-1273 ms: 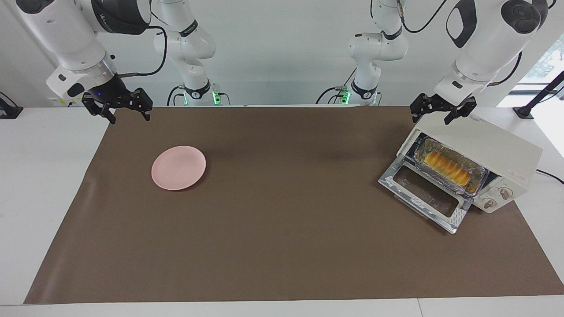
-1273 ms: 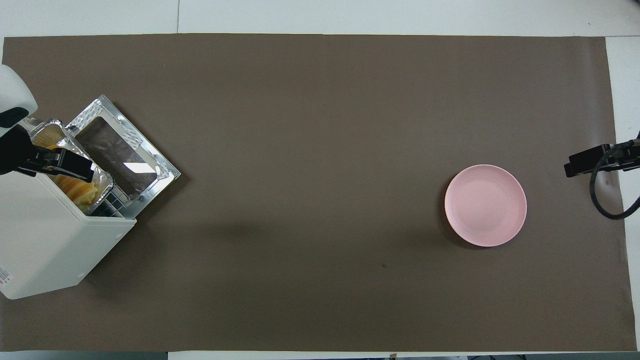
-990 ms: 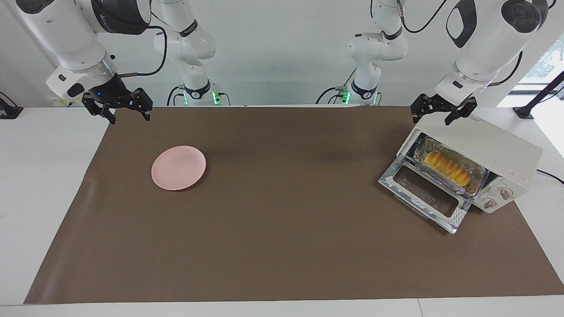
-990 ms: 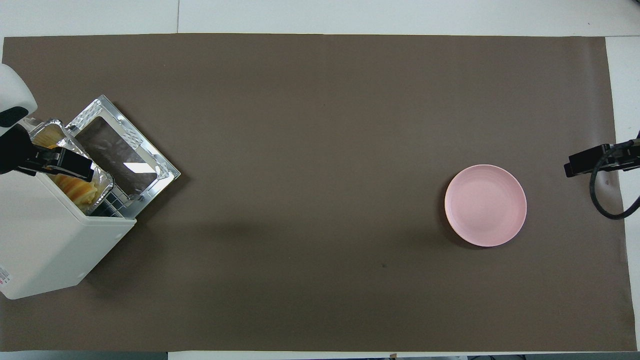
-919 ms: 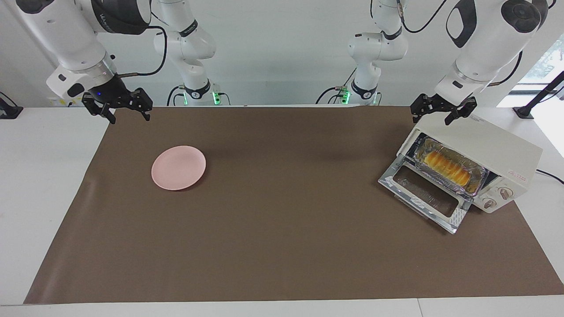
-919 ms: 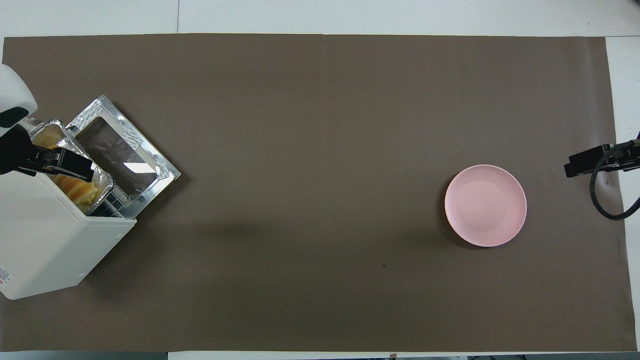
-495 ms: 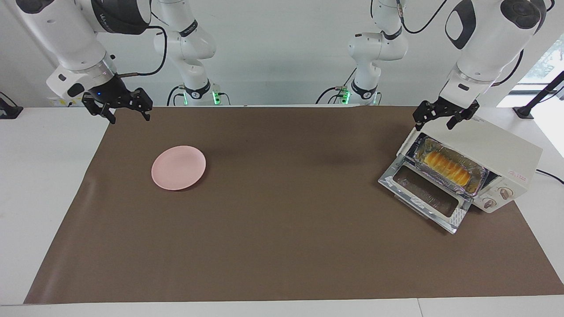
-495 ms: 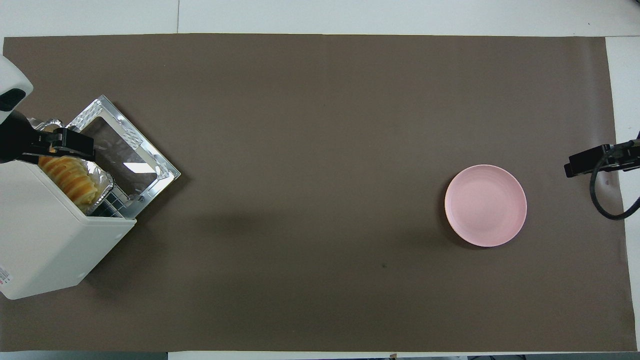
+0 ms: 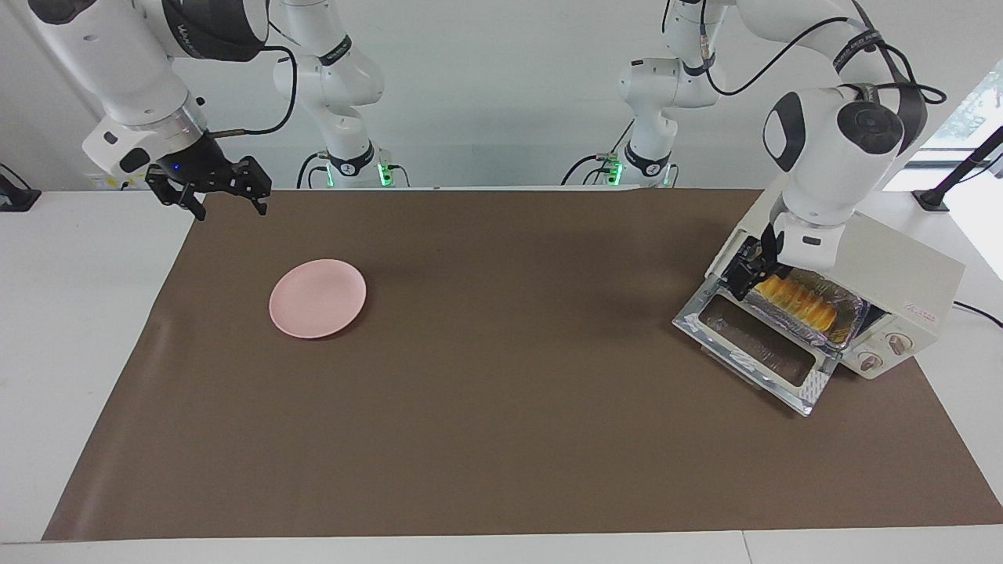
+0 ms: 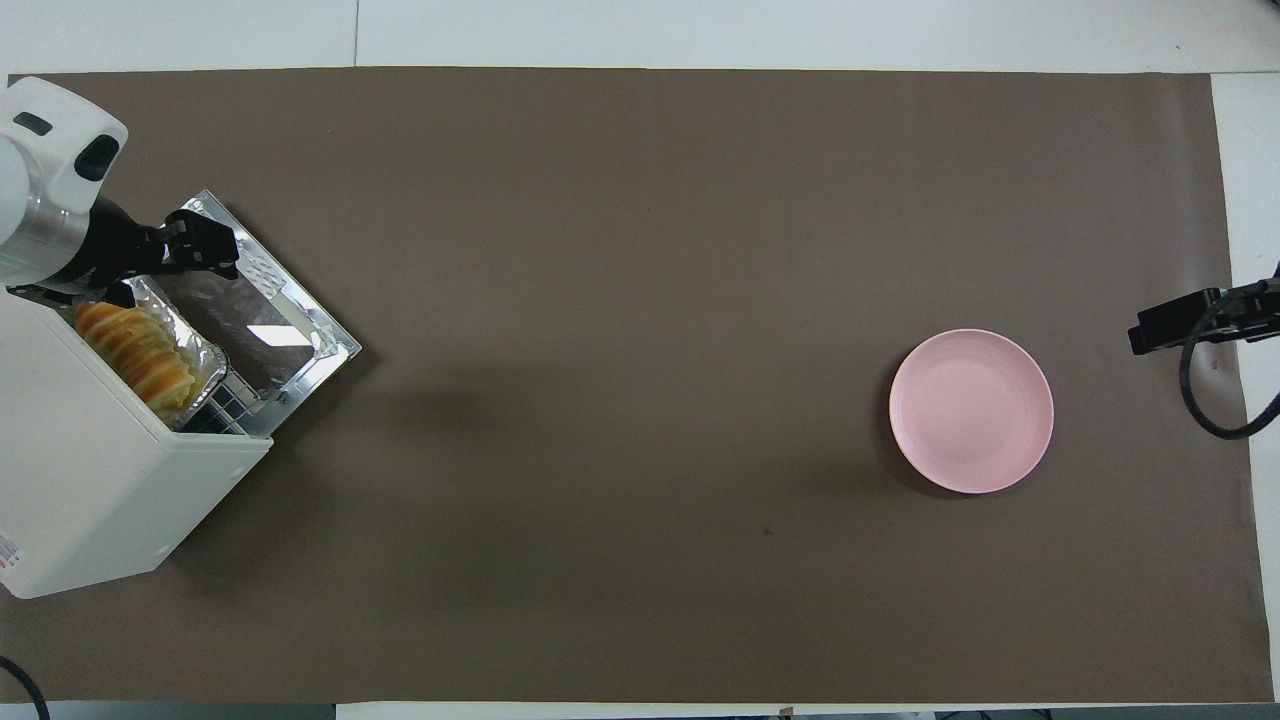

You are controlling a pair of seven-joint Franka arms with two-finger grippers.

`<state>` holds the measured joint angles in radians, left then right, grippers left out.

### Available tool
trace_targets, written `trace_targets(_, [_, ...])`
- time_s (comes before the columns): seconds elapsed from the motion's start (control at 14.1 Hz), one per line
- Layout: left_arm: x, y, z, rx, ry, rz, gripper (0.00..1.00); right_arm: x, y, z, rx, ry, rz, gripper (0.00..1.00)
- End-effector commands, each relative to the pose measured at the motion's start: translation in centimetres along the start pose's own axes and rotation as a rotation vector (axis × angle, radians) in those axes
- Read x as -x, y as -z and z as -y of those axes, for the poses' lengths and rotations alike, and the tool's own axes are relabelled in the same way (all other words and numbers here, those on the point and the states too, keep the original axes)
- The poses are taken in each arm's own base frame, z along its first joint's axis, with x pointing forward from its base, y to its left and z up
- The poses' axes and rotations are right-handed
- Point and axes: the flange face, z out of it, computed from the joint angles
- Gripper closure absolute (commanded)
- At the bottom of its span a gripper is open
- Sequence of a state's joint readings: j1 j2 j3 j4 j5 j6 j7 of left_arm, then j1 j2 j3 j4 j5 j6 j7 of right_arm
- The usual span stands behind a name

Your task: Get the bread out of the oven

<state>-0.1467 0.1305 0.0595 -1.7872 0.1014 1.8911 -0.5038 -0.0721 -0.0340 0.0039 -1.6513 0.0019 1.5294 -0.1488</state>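
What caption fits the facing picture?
Left gripper open at the oven's mouth beside the bread; right gripper waits.

The bench (image 9: pixel 94 329) is white, and a flat brown mat (image 9: pixel 501 407) is laid over it. The oven (image 9: pixel 901 270) is cream-white with small red lettering and two pale round knobs; its drop-down door (image 9: pixel 756 345) is framed in shiny silver around dark glass. The bread (image 9: pixel 795 301) is golden-yellow — banded by darker orange ridges — and is set in a crinkled silver foil tray (image 9: pixel 850 313). The plate (image 9: pixel 317 298) is plain pink. Both arms are white with black joints, and each claw — left claw (image 9: pixel 744 274), right claw (image 9: pixel 210 188) — is black.
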Motion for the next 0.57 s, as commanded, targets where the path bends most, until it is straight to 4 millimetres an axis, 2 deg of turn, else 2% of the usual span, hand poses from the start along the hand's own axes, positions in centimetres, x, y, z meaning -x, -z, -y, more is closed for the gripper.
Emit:
trace_targets(0.0, [0.7,-2.7,2.0,-0.033,0.038,-0.025,0.00,0.5,-0.1,-0.1,0.009,0.013,0.006,0.00])
trace_targets(0.35, [0.6,-6.9,3.7,-0.016,0.058,-0.048,0.00,0.5,-0.1,-0.1,0.009,0.013,0.006,0.00])
trace_targets(0.49, [-0.1,-7.5,4.3,-0.007,0.069,-0.062,0.02,0.5,-0.1,-0.1,0.009,0.013,0.006,0.00])
